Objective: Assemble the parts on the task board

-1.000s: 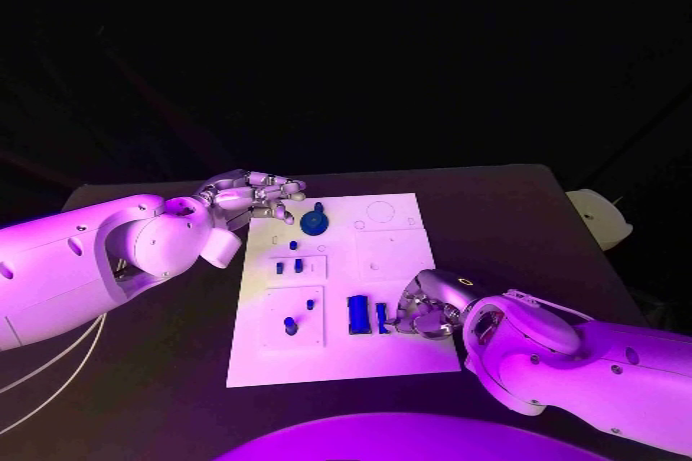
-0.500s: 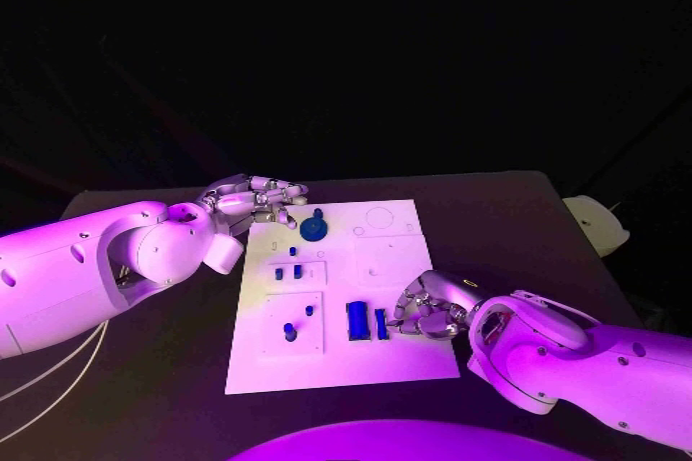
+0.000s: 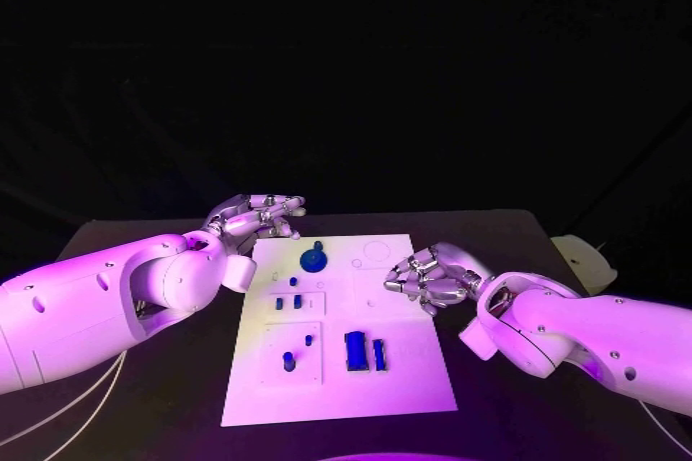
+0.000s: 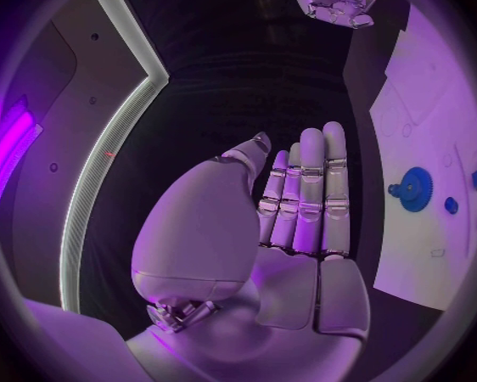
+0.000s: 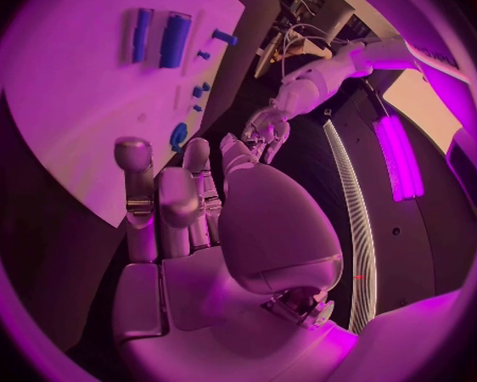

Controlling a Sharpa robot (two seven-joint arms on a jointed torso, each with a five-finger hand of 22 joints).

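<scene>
**Task board with both hands standing off**

The flat white task board (image 3: 346, 331) is lying mid-table, carrying small blue parts: a round geared disc (image 3: 315, 258) far, two bars (image 3: 364, 350) nearer. The left hand (image 3: 260, 216) is hovering at its far-left corner, the right hand (image 3: 430, 278) over its right edge; both are empty, fingers loosely curled, probably poised for picking.
</scene>
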